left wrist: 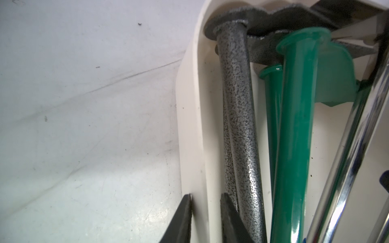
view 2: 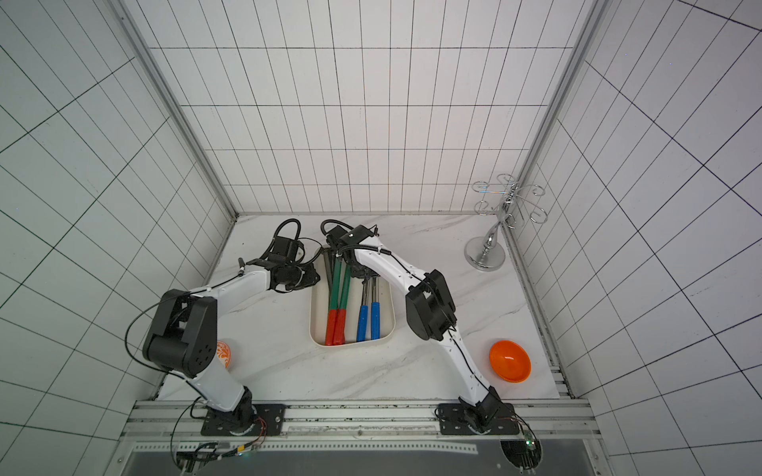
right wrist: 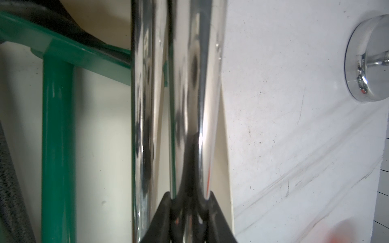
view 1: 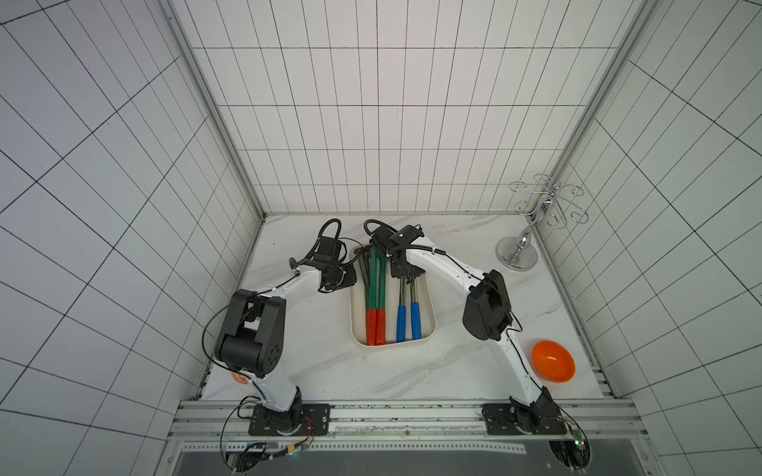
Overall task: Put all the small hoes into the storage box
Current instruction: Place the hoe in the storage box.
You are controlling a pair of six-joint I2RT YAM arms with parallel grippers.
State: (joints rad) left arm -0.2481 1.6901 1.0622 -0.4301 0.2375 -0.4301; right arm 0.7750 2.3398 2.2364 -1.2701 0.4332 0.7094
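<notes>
The right gripper [right wrist: 189,195] is clamped shut on the mirror-bright shaft of the small hoe [view 1: 415,320], a slim chrome rod with a blue plastic grip. The hoe is inside the storage box [view 1: 391,344], a shallow cream-white plastic tray with rounded corners. It lies along the 3 o'clock wall, just beside a second blue-gripped chrome tool [view 1: 400,323].

Taking 12 o'clock as the far wall in a top view, the hoe's long axis runs 12 to 6. Its head end is under the gripper and its blue grip reaches toward 6 o'clock. Whether the shaft rests on the box floor or hangs just above it I cannot tell.

The left gripper [left wrist: 206,195] sits at the box's 9 o'clock side, its jaws pinching the wall, one finger outside and one inside.

As axis and box align, I judge the coming move is for the right jaws to part and lift straight up.
</notes>
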